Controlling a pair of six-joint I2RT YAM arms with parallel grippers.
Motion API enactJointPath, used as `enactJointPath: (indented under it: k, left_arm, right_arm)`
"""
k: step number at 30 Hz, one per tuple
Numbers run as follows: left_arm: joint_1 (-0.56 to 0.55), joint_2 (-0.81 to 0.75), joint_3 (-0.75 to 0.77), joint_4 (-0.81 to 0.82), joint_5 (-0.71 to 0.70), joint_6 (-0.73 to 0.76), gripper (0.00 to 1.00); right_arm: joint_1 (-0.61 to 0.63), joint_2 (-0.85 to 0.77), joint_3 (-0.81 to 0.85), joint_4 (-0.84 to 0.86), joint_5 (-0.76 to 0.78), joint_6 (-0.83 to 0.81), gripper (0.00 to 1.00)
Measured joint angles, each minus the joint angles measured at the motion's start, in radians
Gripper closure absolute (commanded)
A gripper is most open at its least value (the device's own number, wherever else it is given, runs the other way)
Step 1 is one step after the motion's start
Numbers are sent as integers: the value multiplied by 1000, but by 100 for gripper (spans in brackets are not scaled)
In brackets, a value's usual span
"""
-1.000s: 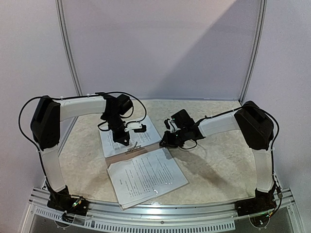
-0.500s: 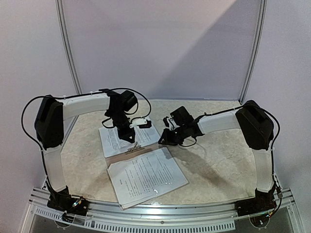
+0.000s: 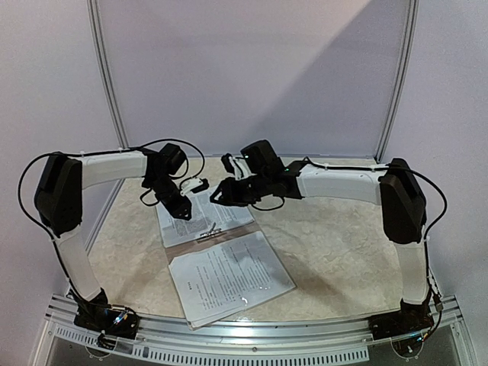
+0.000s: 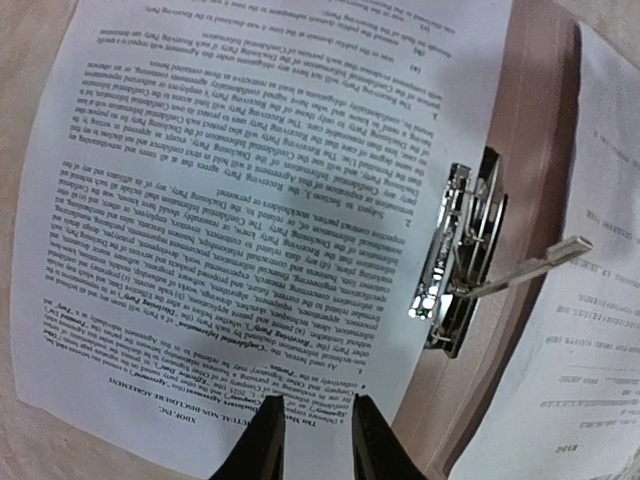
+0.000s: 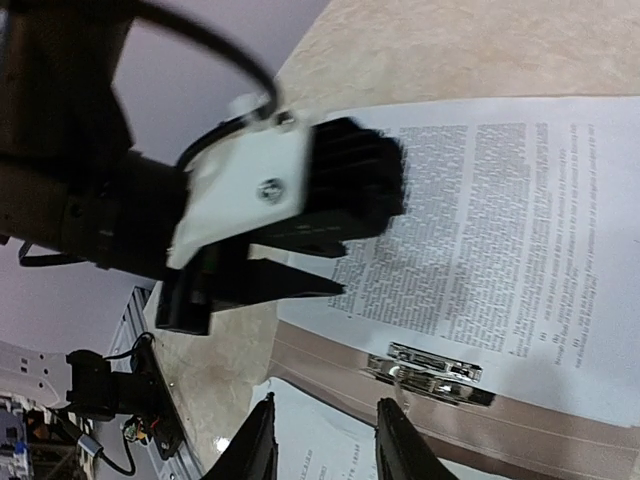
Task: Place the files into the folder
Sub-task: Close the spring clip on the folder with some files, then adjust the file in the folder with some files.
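The tan folder [image 3: 223,235] lies open on the table, only its middle strip bare. One file [image 3: 204,217] of white printed paper covers its far half, another file [image 3: 229,276] covers its near half. In the left wrist view the far file [image 4: 260,200] fills the picture, the folder [image 4: 525,190] runs beside it, and the silver clip [image 4: 462,265] sits at the file's edge with its lever raised. My left gripper [image 4: 315,405] hovers open over the file's corner, holding nothing. My right gripper [image 5: 325,405] is open above the folder [image 5: 540,435] near the clip [image 5: 430,368], and it faces the left gripper [image 5: 300,285].
The marbled table [image 3: 343,244] stretches to the right of the folder. A metal rail [image 3: 252,332] runs along the near edge. White walls and two frame posts [image 3: 107,84] close the back. Both grippers hang close together over the far file.
The right arm has lifted, and both arms have swung toward the back left. The right gripper has come off the folder's right edge, and both pairs of jaws have spread wider.
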Motion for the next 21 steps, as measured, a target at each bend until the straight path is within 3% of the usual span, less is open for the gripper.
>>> enactJointPath:
  k: [10,21]
  left_arm:
    - [-1,31,-58,125,-18,-69,72]
    - [-1,78,-70,167,-89,-72,69]
  right_arm:
    - [35,134,63,-79,11,-13,76]
    - [29,138,63,-98,14,-18,76]
